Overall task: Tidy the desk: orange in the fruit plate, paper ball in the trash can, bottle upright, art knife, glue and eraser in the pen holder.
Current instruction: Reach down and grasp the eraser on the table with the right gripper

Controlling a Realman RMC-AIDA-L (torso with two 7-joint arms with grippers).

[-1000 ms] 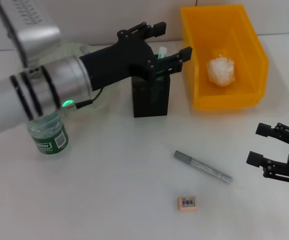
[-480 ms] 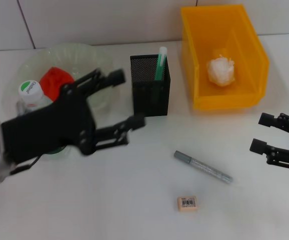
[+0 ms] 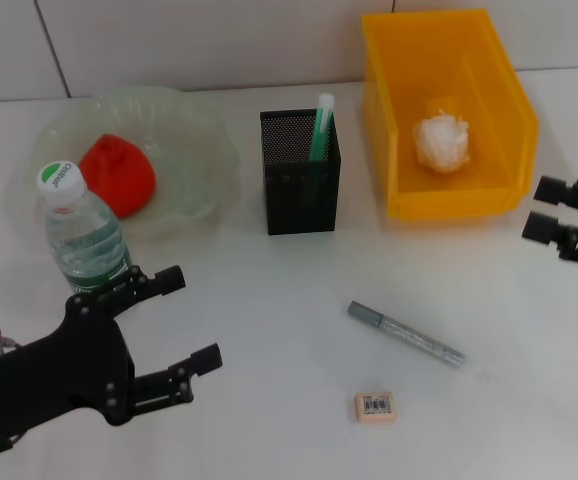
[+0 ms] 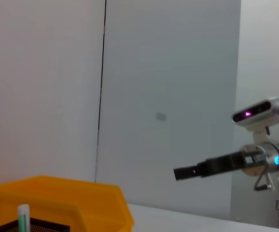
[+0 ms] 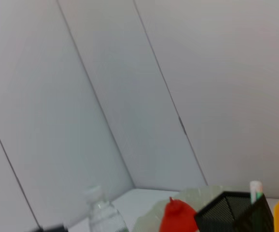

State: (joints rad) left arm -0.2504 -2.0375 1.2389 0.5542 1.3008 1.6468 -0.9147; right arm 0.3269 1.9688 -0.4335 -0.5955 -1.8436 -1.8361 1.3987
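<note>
Head view: the art knife (image 3: 406,334) and eraser (image 3: 374,406) lie on the desk (image 3: 299,290), near of the pen holder (image 3: 300,186) — glue (image 3: 320,126) inside. Left gripper (image 3: 184,325) hovers near-left, jaws spread, empty; right gripper (image 3: 541,209) at far right, open, empty.

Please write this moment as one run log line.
left gripper: open, empty, near desk front | right gripper: open, empty | silver art knife, beige eraser: on desk
</note>
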